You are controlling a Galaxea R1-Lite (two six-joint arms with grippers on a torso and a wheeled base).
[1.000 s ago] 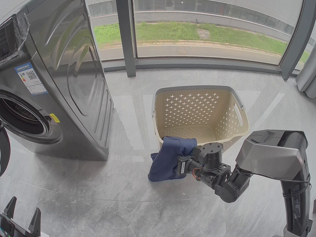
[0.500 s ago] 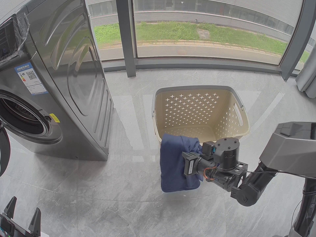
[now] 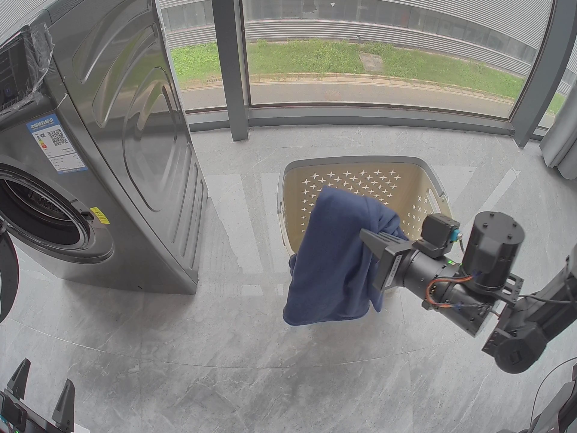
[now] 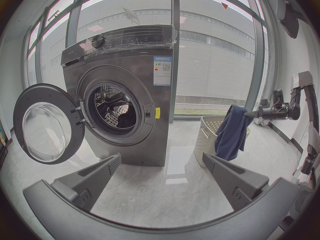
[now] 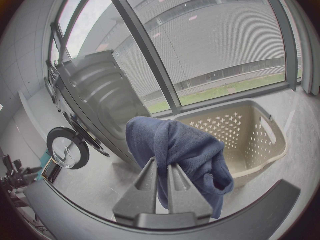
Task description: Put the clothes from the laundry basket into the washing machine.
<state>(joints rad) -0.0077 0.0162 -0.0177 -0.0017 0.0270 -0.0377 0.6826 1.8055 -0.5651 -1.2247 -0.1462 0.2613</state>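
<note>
While it hangs from the clenched jaws of the right arm [image 3: 448, 272], the navy garment [image 3: 336, 260] is held over the near edge of the laundry basket [image 3: 360, 162], with its lower hem clear of the floor [image 3: 240, 362]. A fold of the cloth is seen pinched between the two fingers [image 5: 176, 184], which are pressed together on it, and the rest is draped down on the side toward the washing machine [image 3: 138, 121]. The basket is set upright on the floor before the window [image 3: 372, 43], to the right of the machine and apart from it. The machine's round door [image 4: 46, 127] is swung wide open, and a dark cloth [image 4: 125, 117] can be made out low inside the drum [image 4: 115, 107]. The jaws of the left arm [image 3: 18, 413] are spread apart with nothing between them; they are kept low at the left, pointed toward the machine's open front.
</note>
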